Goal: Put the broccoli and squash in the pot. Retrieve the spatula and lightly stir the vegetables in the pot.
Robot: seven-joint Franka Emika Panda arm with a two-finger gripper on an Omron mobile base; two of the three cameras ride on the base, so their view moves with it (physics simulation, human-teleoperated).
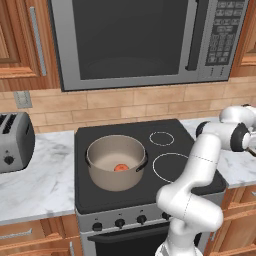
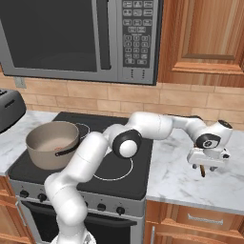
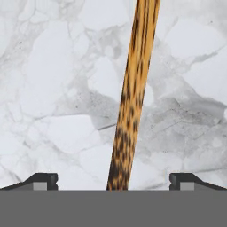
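The beige pot [image 1: 102, 176] stands on the front left burner of the stove, also seen in the right base view as the pot [image 2: 51, 148]. The small orange-red squash [image 1: 120, 168] lies on its pale bottom. The broccoli is hidden from view. On the marble counter right of the stove lies the wooden spatula [image 3: 133, 97], a brown tip of the spatula [image 2: 202, 171] peeking out under the hand. My gripper [image 2: 208, 164] hangs low over it, pointing down. In the hand view the gripper [image 3: 114, 181] is open, its fingertips [image 3: 44, 179] standing on either side of the handle, apart from it.
A black stovetop [image 1: 165, 130] holds the pot. A microwave [image 1: 145, 40] hangs above it. A toaster [image 1: 15, 142] stands on the left counter. Marble counter [image 2: 181, 183] spreads right of the stove, with wooden cabinets [image 2: 205, 38] above.
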